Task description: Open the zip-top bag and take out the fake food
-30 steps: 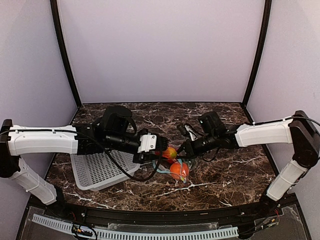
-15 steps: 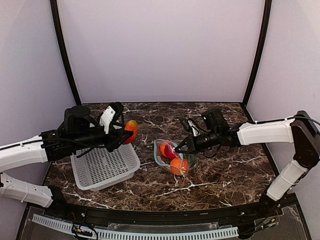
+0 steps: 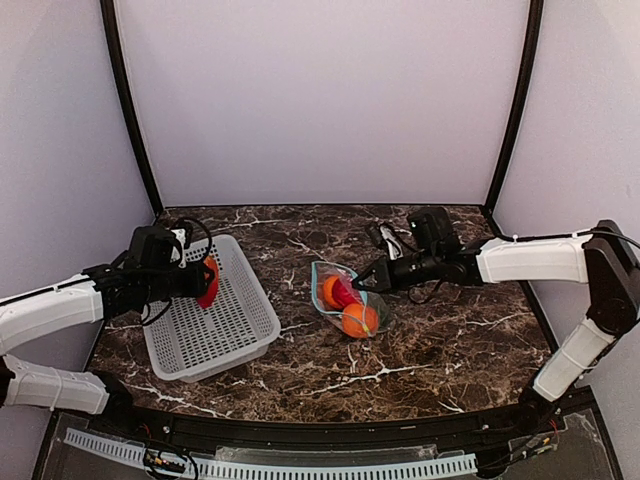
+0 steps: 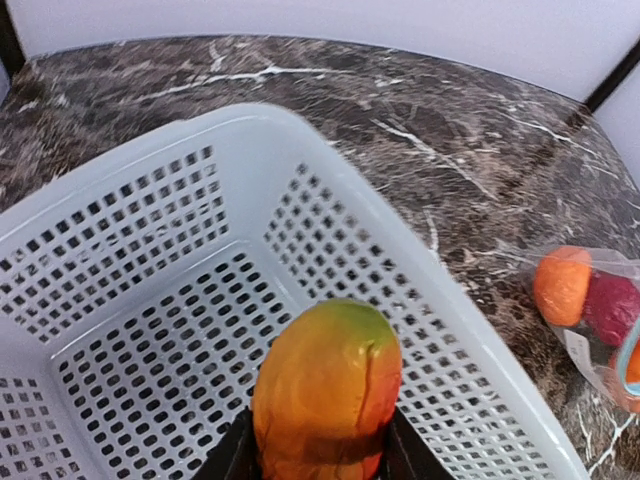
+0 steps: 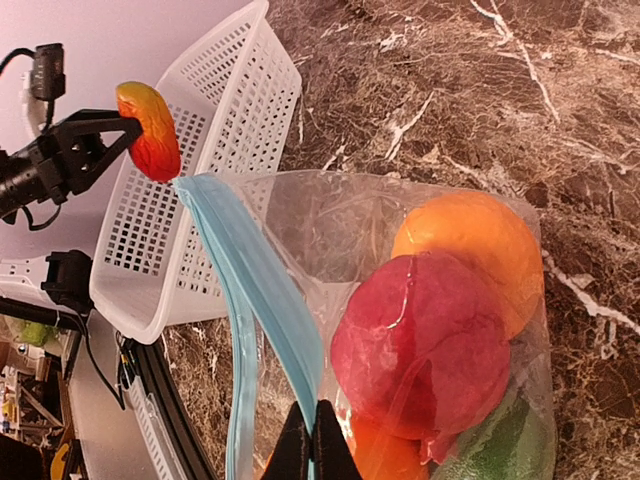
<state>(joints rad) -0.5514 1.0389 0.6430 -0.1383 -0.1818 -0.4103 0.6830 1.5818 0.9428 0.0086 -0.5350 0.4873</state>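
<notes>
- The zip-top bag (image 3: 345, 300) is laid near the middle of the dark marble table (image 3: 460, 340), with its mouth open.
- Two round oranges (image 3: 358, 320), a round red piece (image 5: 420, 350) and a green piece (image 5: 500, 445) are contained in it.
- Its blue zip strip (image 5: 262, 295) is pinched by the right gripper (image 3: 362, 284), whose jaws are closed together on it.
- The elongated red-orange piece (image 4: 327, 385) is clamped in the left gripper (image 3: 204, 283) above the white perforated basket (image 3: 262, 318).

Dark marble table (image 3: 450, 345): white basket (image 3: 212, 338) left, zip-top bag (image 3: 325, 267) centre.

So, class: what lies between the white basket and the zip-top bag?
Nothing but bare marble tabletop between basket and bag, clearest in the top view.
</notes>
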